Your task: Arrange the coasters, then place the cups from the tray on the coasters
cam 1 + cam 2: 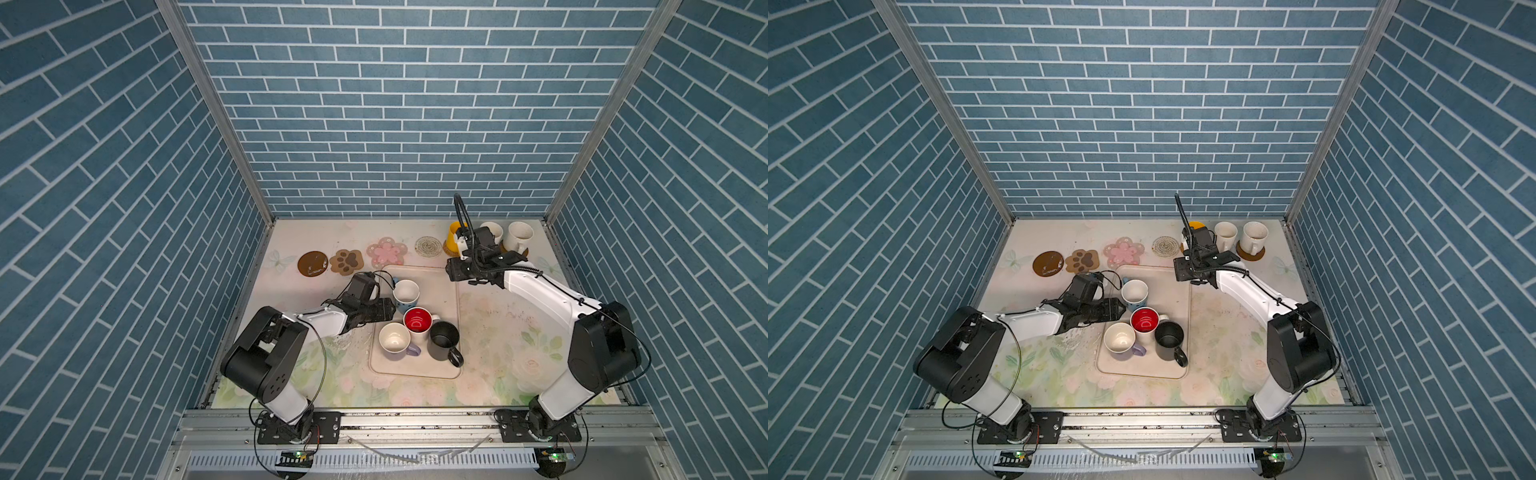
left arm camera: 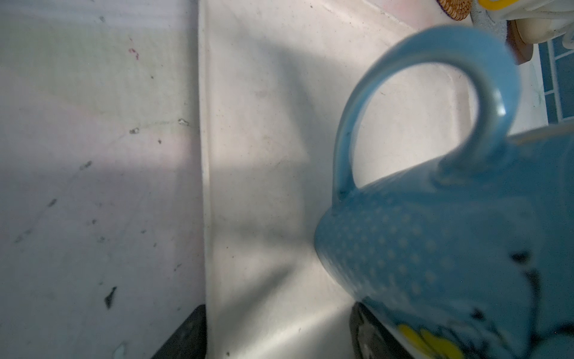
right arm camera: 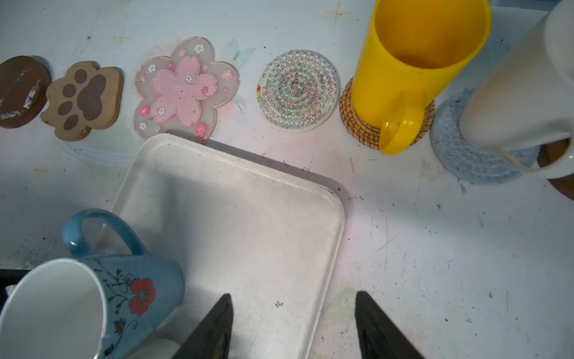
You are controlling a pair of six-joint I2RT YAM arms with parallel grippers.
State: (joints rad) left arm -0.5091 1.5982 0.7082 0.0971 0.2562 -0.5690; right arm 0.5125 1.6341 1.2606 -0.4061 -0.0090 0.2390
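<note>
In both top views the light blue mug stands at 11 o'clock on the tray beside the left gripper, the red-lined mug, lavender mug and black mug toward its 6 o'clock, the right gripper over its 1 o'clock corner. The left wrist view shows the left jaws part open, bare tray between. The right wrist view shows part-open, empty jaws, the yellow mug on a rattan coaster.
</note>
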